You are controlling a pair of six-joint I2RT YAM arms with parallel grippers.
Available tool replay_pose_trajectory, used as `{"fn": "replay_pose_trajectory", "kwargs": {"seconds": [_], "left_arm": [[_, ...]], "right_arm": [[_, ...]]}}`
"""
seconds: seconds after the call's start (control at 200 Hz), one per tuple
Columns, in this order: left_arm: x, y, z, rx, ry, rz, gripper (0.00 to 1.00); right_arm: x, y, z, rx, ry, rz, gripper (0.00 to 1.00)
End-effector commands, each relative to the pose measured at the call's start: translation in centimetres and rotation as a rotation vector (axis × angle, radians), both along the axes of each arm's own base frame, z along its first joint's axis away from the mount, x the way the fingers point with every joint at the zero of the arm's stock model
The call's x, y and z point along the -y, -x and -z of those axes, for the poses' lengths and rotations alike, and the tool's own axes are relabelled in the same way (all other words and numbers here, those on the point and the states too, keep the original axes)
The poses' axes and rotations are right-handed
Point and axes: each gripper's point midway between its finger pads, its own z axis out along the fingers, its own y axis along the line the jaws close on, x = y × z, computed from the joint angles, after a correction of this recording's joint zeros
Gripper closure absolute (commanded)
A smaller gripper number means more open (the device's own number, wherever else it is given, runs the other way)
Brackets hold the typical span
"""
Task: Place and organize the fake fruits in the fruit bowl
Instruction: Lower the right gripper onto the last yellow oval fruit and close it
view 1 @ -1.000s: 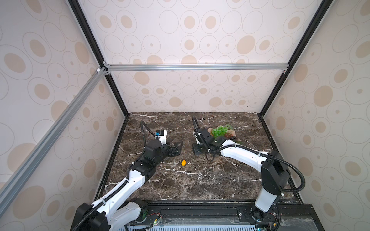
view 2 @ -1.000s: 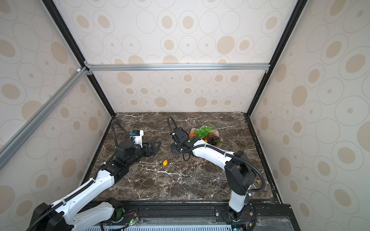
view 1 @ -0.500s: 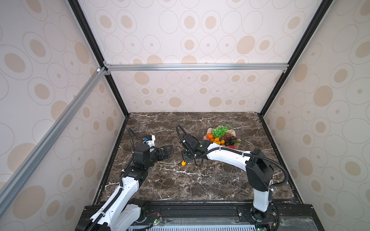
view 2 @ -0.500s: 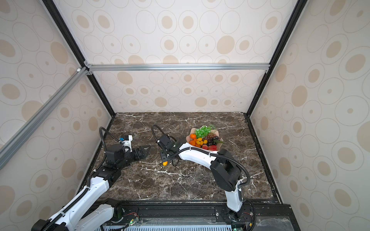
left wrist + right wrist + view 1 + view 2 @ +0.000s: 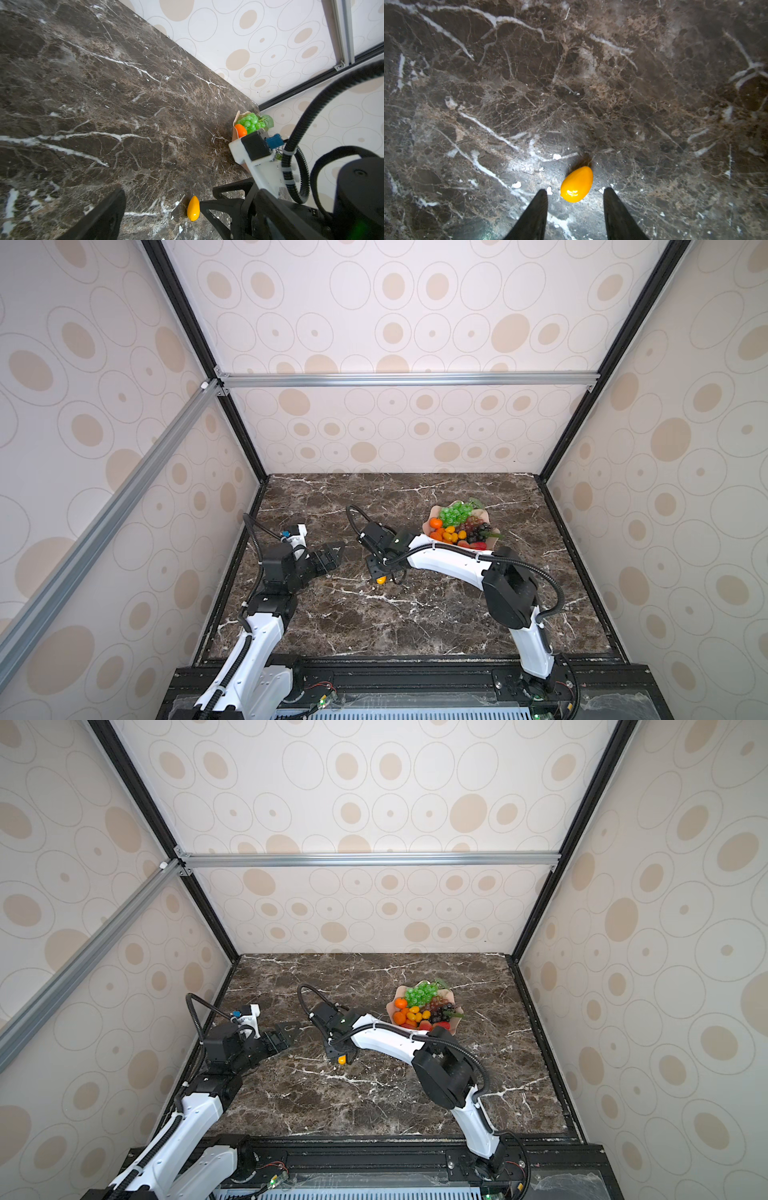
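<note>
1. The small glossy yellow-orange oval kumquat (image 5: 576, 185) lies alone on the dark brown veined marble tabletop (image 5: 415, 614), outside the shallow pale pink wavy-rimmed fruit bowl (image 5: 433, 511), which already holds grapes, tangerines and strawberries.
2. Its long axis runs roughly along the fingers' reach, skewed a little, with the blunt end nearest the tips.
3. The right gripper (image 5: 575, 191) hangs right over it, jaws partly spread and holding nothing. One finger stands on each side of the blunt end, neither touching it; most of the fruit lies just ahead of the tips.
4. A short advance and a squeeze across the narrow width looks like what remains.
5. The left gripper (image 5: 332, 553), spread wide and empty, sits farther off.
</note>
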Motion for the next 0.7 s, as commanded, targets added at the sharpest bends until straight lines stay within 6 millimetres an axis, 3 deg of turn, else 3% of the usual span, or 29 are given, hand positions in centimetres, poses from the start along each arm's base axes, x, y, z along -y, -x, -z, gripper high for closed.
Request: {"fn": "replay_pose_trajectory", "kwargs": {"seconds": [0.0, 0.33, 0.695], "left_arm": [[0.1, -0.1, -1.3, 0.042, 0.034, 0.017, 0.02], [-0.2, -0.3, -1.2, 0.044, 0.025, 0.01, 0.02], [-0.4, -0.3, -0.9, 0.038, -0.007, 0.008, 0.02]], "right_arm": [[0.7, 0.4, 1.3, -0.031, 0.089, -0.01, 0.53], [0.9, 0.3, 3.3, -0.07, 0.174, -0.018, 0.51], [1.2, 0.6, 4.3, -0.107, 0.214, -0.019, 0.51]]}}
